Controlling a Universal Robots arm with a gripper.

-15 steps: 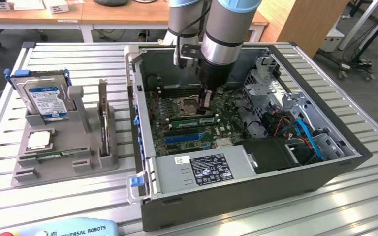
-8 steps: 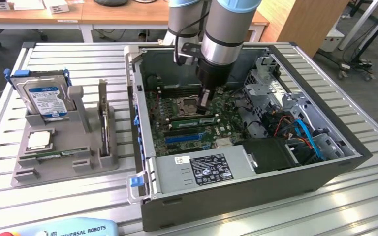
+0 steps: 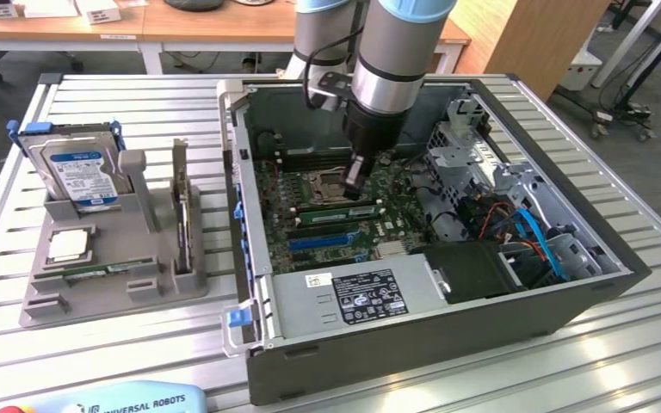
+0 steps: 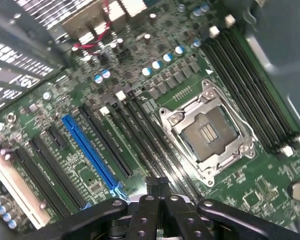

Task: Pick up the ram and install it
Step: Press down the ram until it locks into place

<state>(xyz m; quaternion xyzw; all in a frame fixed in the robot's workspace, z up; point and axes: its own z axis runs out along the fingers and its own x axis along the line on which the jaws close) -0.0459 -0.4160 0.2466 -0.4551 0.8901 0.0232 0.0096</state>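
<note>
Hovering tool (image 3: 355,186): clenched over your motherboard (image 4: 155,100)
counter (image 3: 124,103): slatted metal, carries open PC case (image 3: 423,335)
room: wooden desks (image 3: 193,26) behind

Wooden desks (image 3: 193,30) behind slatted metal table (image 3: 113,344)

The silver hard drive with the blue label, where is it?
The silver blue-labelled hard drive stands upright in the grey plastic holder on the exterior view's left, outside the open dark computer case.
</note>
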